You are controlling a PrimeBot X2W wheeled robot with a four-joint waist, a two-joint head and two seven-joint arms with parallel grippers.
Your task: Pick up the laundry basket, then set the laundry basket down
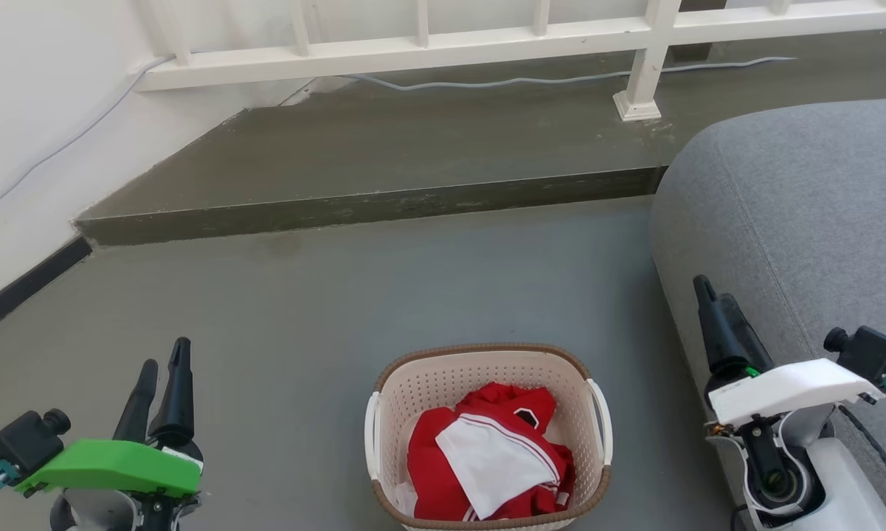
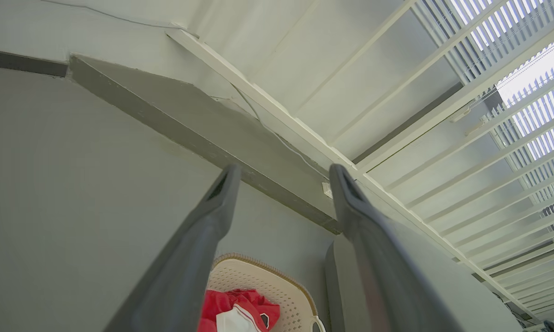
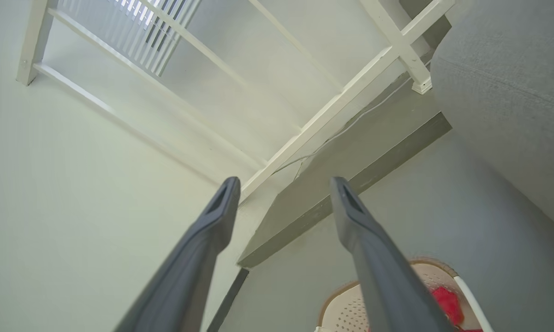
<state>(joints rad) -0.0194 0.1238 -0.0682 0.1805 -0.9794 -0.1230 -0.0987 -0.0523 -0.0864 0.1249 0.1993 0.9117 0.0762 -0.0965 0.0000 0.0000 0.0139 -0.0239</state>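
The laundry basket stands on the grey floor at the bottom middle of the head view, cream and perforated with a brown rim and white side handles, holding red and white clothes. My left gripper is open at the lower left, well apart from the basket. My right gripper rises at the lower right beside the sofa, its fingers overlapping in that view. In the left wrist view the basket lies low between my open left gripper's fingers. In the right wrist view the basket sits at the bottom edge, under my open right gripper.
A grey sofa fills the right side, close to my right arm. A raised concrete step runs across behind the basket, with a white railing and a cable on it. A white wall stands at the left.
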